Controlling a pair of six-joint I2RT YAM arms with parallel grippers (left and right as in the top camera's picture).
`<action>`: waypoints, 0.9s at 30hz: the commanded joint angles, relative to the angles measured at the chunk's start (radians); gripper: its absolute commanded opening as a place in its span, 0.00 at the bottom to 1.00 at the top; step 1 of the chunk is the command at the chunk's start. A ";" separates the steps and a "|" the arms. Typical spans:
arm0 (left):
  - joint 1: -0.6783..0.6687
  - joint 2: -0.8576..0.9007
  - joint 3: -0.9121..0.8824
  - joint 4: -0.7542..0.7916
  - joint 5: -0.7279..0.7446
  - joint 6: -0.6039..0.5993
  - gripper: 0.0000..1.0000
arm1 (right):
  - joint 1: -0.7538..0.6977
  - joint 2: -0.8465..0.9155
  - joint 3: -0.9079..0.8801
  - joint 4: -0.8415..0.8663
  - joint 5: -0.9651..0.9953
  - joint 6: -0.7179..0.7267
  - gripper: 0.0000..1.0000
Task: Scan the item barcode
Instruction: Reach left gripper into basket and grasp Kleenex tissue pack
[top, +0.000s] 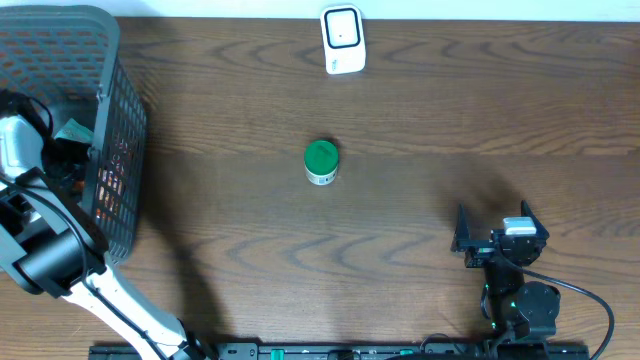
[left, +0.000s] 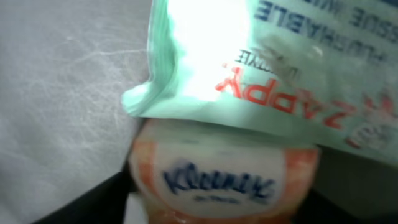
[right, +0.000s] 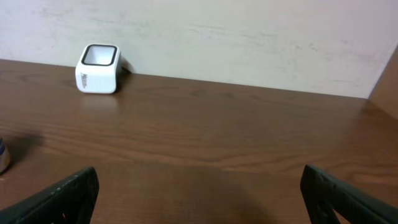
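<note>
Kleenex pack beneath wipes pack, in basket | left pincer: state unclear | right pincer: open | advised: pinch one pack only, squarely.

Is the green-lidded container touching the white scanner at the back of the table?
Apart. The overhead view shows the green-lidded container standing on its own, with a wide stretch of bare wood between it and the white scanner.
</note>
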 joint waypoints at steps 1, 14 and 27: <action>-0.016 0.034 0.017 -0.026 -0.040 0.005 0.61 | -0.013 -0.004 -0.002 -0.003 -0.002 0.015 0.99; -0.016 -0.158 0.256 -0.267 -0.044 0.047 0.57 | -0.013 -0.004 -0.002 -0.003 -0.002 0.015 0.99; -0.325 -0.629 0.284 -0.347 -0.029 -0.035 0.57 | -0.013 -0.004 -0.002 -0.003 -0.002 0.016 0.99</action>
